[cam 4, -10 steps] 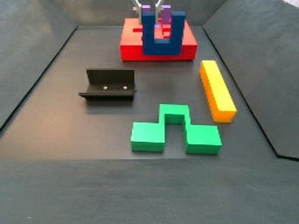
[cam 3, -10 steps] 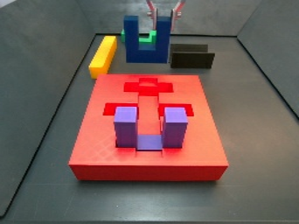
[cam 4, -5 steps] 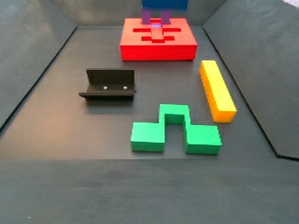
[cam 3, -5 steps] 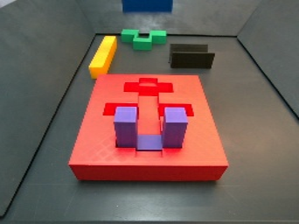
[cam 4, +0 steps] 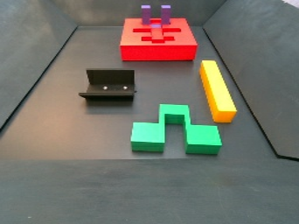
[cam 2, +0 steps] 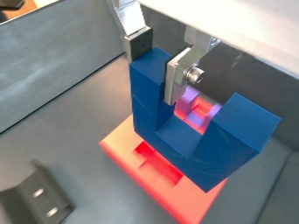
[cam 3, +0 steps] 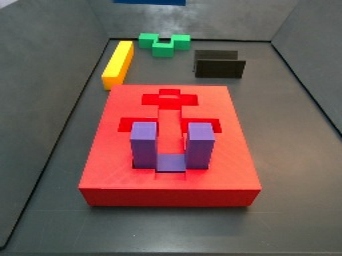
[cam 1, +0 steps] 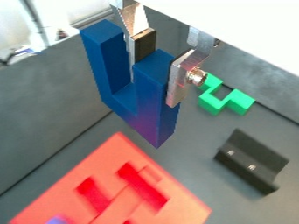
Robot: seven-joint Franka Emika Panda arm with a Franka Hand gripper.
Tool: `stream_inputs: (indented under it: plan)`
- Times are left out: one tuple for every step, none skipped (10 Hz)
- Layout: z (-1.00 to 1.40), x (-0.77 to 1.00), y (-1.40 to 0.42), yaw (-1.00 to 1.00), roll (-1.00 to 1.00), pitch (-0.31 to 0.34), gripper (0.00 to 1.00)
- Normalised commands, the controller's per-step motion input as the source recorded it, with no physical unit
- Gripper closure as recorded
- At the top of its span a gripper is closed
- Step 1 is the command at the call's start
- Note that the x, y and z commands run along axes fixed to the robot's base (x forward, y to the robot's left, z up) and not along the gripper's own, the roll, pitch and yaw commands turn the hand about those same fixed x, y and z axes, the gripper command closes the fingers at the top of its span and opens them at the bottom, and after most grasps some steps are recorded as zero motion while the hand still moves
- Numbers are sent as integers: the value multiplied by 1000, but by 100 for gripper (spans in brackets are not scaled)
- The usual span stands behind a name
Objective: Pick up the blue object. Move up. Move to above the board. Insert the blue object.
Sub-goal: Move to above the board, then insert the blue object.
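Observation:
My gripper (cam 1: 160, 52) is shut on one prong of the dark blue U-shaped object (cam 1: 135, 87), silver fingers (cam 1: 184, 74) on either side of that prong. The blue object hangs high in the air, prongs up. Both wrist views show this, with the gripper (cam 2: 162, 54) on the blue object (cam 2: 187, 122). The red board (cam 1: 105, 188) lies below and to one side; it also shows under the object (cam 2: 152, 166). In a side view only a thin blue strip (cam 3: 150, 2) shows at the top edge. The board (cam 3: 167, 120) (cam 4: 158, 44) lies flat with open recesses.
A purple U-shaped block (cam 3: 167, 145) (cam 4: 156, 13) (cam 2: 191, 94) stands in the board. A yellow bar (cam 3: 119, 62) (cam 4: 216, 87), a green block (cam 3: 167, 42) (cam 4: 173, 129) (cam 1: 222, 94) and the fixture (cam 3: 219, 65) (cam 4: 107, 85) (cam 1: 251, 157) (cam 2: 35, 197) are on the floor. Grey walls surround it.
The gripper has lifted the blue object higher and moved it sideways, almost out of the top of the side views.

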Motion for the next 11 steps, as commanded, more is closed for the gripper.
stream_inputs:
  plan:
    - [218,-138,-700,3,31,104,100]
    - [113,-27,-297,15,3,90,100]
    - [0,0,-37,0,20,0,100]
    - [-20,0,0,0,-3,0,100]
    - [-311,220,0,14,-6,-117,100]
    - [-391,286,46,51,-30,-180,100]
    - [-443,369,91,97,-47,-170,100]
    - [-523,400,109,129,-56,-183,100]
    - [-611,457,129,169,-17,-183,100]
    - [-686,457,166,217,0,-176,100]
    - [-757,446,177,254,43,-163,100]
